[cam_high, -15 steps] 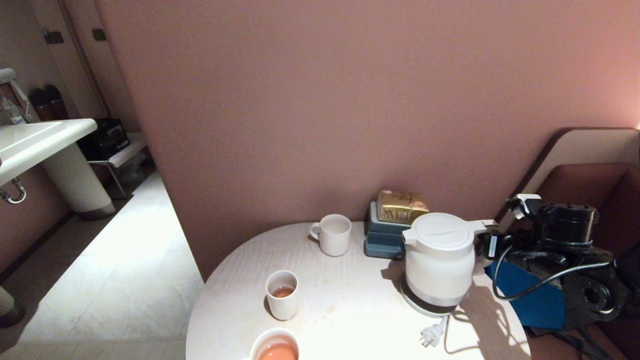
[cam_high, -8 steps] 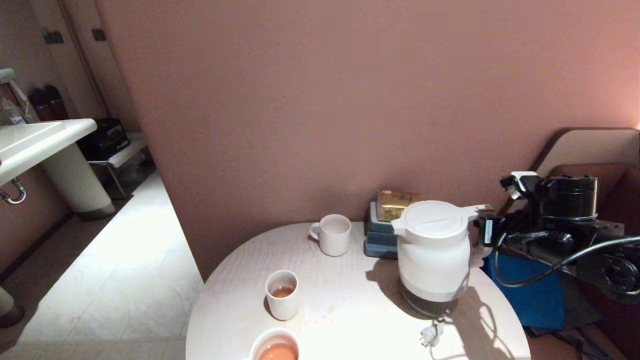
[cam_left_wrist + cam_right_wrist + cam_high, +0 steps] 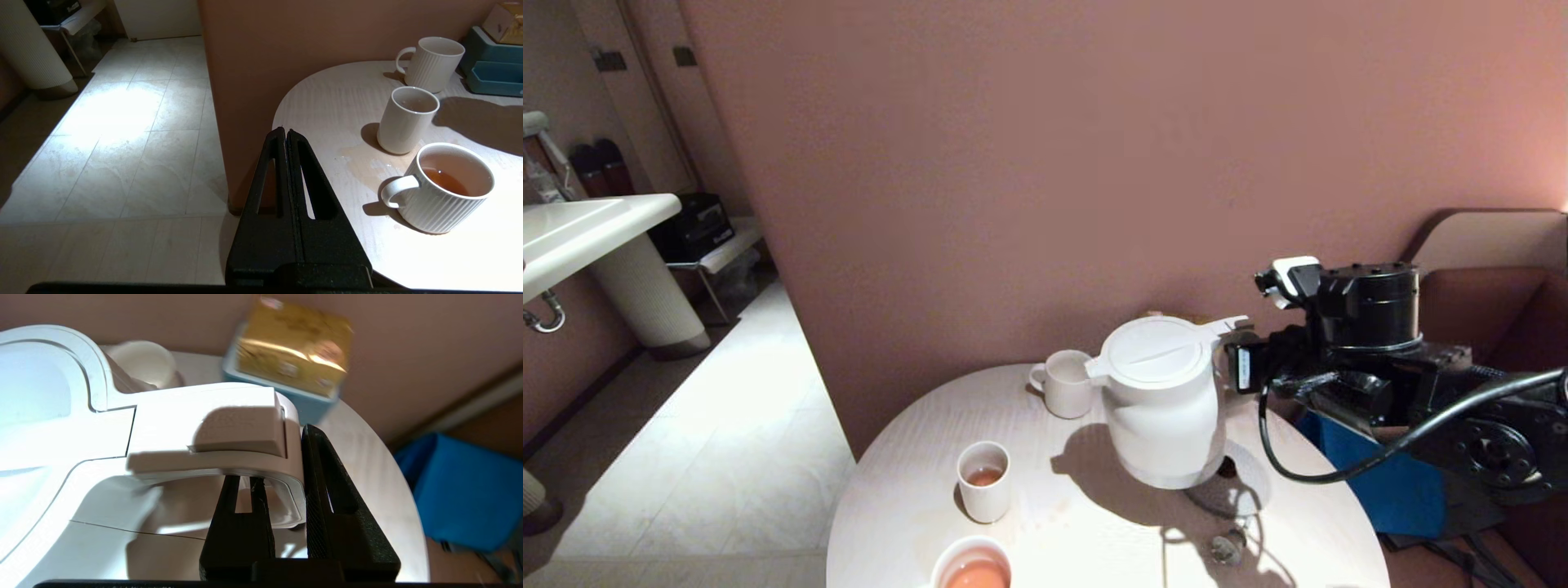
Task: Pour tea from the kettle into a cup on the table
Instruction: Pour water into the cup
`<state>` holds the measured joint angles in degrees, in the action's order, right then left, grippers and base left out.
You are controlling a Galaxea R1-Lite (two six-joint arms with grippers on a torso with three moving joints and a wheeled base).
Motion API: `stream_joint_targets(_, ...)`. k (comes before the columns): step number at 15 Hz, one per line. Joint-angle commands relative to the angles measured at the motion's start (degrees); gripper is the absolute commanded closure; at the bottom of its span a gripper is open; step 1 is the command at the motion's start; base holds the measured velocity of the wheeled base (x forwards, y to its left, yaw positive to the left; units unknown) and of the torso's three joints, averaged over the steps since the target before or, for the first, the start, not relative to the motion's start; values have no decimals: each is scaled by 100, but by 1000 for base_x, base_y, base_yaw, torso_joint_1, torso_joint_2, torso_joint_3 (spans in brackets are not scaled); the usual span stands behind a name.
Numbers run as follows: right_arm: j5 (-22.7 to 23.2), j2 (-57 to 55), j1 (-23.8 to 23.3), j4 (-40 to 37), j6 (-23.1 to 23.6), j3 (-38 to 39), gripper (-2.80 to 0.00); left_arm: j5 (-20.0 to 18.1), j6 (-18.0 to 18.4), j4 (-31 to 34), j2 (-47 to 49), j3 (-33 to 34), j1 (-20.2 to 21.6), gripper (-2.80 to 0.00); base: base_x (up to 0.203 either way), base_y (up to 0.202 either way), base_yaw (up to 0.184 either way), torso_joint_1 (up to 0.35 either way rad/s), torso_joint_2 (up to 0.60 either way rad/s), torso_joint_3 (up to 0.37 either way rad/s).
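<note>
The white kettle (image 3: 1164, 400) hangs upright above the round white table (image 3: 1078, 531), clear of its round base (image 3: 1227, 490). My right gripper (image 3: 1232, 367) is shut on the kettle's loop handle (image 3: 212, 433), one finger inside the loop and one outside; the right gripper (image 3: 286, 457) shows this in its wrist view. The small white cup (image 3: 984, 480), a handleless tumbler holding a little dark tea (image 3: 984, 476), stands left of the kettle and nearer me. The cup (image 3: 406, 120) also shows in the left wrist view. My left gripper (image 3: 286, 132) is shut and empty, off the table's left edge over the floor.
A ribbed mug (image 3: 1066, 382) stands behind the cup, close to the kettle's spout. A wider mug (image 3: 972, 567) of paler orange liquid sits at the front edge. The kettle's plug (image 3: 1225, 549) lies by the base. A blue box (image 3: 490, 61) stands against the wall.
The right arm has lifted the kettle off its base and carried it left toward the cups. The blue box with the gold packet is now hidden behind the kettle in the head view.
</note>
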<state>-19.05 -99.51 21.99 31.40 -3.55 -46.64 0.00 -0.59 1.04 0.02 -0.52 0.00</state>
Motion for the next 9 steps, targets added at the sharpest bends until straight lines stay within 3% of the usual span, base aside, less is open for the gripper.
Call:
stream_joint_targets(1,-113,-167,267,-45,9,-243,0,0,-3,-8,0,0,0,0,0,0,0,0,0,0)
stream_joint_targets(9,-625,-757,1139,-60,-4,-442,0,0,-3,-8,3,0,0,0,0,0,0,0,0,0)
